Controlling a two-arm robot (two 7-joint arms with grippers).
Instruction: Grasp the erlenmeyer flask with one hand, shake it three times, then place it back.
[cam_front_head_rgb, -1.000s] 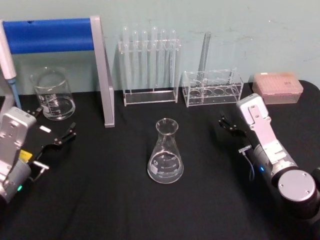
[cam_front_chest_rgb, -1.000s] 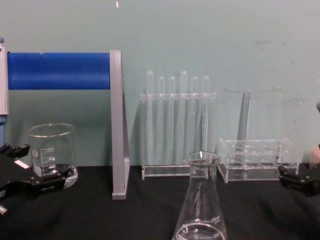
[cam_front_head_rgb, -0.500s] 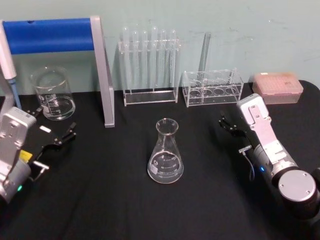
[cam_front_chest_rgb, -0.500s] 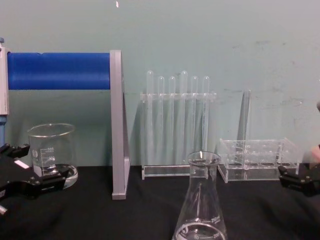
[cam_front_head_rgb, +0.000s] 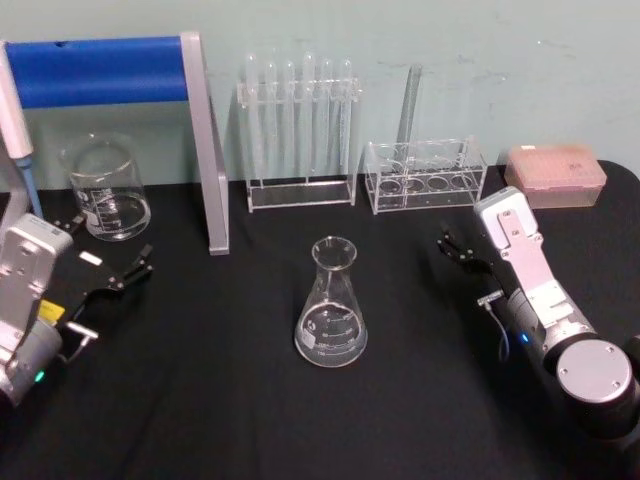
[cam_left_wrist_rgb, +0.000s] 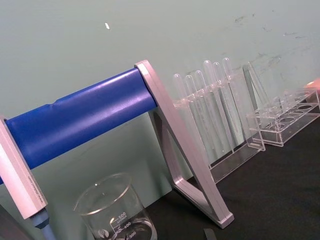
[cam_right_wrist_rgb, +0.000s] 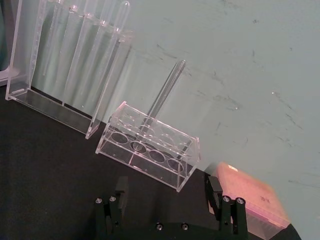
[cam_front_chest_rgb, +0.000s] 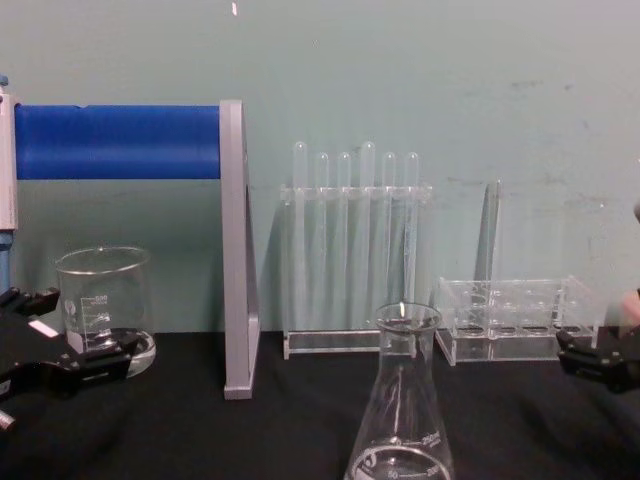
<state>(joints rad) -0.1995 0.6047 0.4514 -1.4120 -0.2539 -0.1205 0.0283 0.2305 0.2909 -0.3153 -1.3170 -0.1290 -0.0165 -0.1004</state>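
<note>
The erlenmeyer flask (cam_front_head_rgb: 331, 305) stands upright on the black table, mid-table between both arms; in the chest view the erlenmeyer flask (cam_front_chest_rgb: 402, 410) is near the bottom centre. My left gripper (cam_front_head_rgb: 105, 247) is open, low over the table at the left, well apart from the flask and close to the beaker. In the chest view the left gripper (cam_front_chest_rgb: 62, 335) is at the left edge. My right gripper (cam_front_head_rgb: 457, 250) sits open at the right, a hand's width from the flask. In the right wrist view the right gripper (cam_right_wrist_rgb: 166, 192) has its jaws wide apart with nothing between them.
A glass beaker (cam_front_head_rgb: 105, 190) stands back left beside a blue-barred grey stand (cam_front_head_rgb: 205, 150). A rack of test tubes (cam_front_head_rgb: 300, 110) and a low clear rack (cam_front_head_rgb: 425, 175) line the back wall. A pink tip box (cam_front_head_rgb: 555, 175) sits back right.
</note>
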